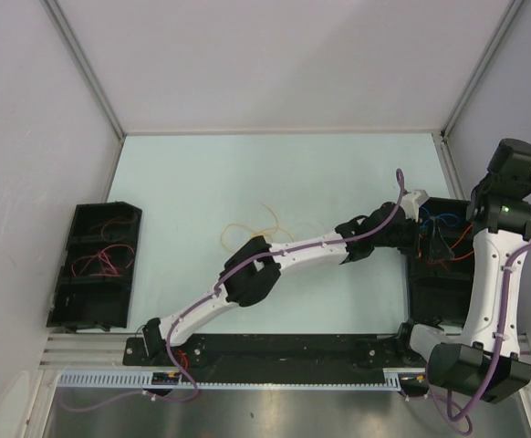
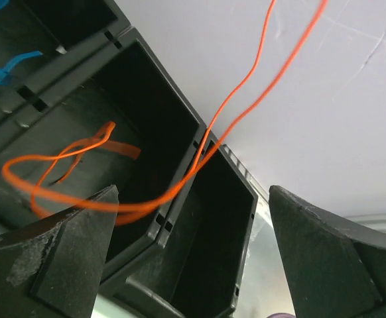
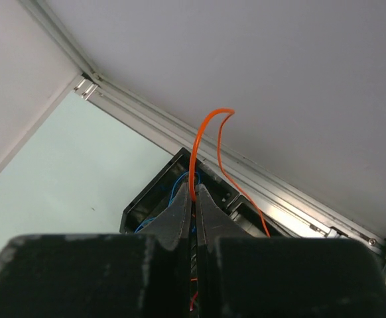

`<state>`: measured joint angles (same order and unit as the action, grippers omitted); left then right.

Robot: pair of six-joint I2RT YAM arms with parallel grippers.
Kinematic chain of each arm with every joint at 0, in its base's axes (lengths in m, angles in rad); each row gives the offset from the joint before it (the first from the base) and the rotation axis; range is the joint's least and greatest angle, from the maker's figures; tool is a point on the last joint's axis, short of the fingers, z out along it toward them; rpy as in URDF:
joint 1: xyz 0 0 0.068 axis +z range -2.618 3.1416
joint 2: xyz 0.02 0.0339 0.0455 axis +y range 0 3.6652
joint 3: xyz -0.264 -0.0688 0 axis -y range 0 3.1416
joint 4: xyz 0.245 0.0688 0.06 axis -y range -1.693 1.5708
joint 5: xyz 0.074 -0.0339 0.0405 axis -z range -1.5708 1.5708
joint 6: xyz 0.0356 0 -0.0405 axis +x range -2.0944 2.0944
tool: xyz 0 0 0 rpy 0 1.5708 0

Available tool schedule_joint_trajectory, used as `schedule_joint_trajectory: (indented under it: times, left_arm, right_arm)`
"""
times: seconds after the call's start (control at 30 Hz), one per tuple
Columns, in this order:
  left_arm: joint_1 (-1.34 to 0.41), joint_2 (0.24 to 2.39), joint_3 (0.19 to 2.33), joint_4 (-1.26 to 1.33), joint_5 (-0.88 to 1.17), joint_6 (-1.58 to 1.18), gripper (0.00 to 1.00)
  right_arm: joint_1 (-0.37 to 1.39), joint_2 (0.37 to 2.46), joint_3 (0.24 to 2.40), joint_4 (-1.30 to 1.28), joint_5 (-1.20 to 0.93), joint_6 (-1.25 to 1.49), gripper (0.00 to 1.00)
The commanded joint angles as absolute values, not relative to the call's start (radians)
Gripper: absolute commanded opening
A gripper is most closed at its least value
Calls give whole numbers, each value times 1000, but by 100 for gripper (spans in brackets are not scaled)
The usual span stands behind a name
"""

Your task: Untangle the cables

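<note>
An orange cable (image 3: 199,142) rises from between the fingers of my right gripper (image 3: 194,189), which is shut on it high above the black bin (image 1: 430,292) at the table's right side. The cable arcs over and drops back toward the bin. In the left wrist view the same orange cable (image 2: 246,86) comes down from the upper right into a bin compartment and loops there (image 2: 47,165), passing close to the left fingertip (image 2: 103,199). My left gripper (image 2: 193,192) stands wide open at the bin's edge (image 1: 418,242), holding nothing. Blue cables (image 2: 0,73) lie in the neighbouring compartment.
A pale yellow cable (image 1: 256,228) lies curled on the green table, partly under the left arm. A second black bin (image 1: 83,301) at the left holds red cables (image 1: 101,260). White walls close in on three sides, and the raised right arm (image 1: 498,265) stands over the right bin.
</note>
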<state>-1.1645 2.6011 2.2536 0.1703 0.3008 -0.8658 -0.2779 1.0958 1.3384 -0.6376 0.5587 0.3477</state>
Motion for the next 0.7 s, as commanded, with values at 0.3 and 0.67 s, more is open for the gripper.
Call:
schedule_joint_trajectory:
  times: [0.3, 0.67]
  left_arm:
    - [-1160, 2398, 2235, -175, 212, -690, 100]
    - [-1160, 2379, 2168, -325, 279, -669, 100]
  right_arm:
    - [-434, 1077, 1335, -607, 549, 400, 0]
    - [-440, 1055, 1232, -606, 361, 486, 0]
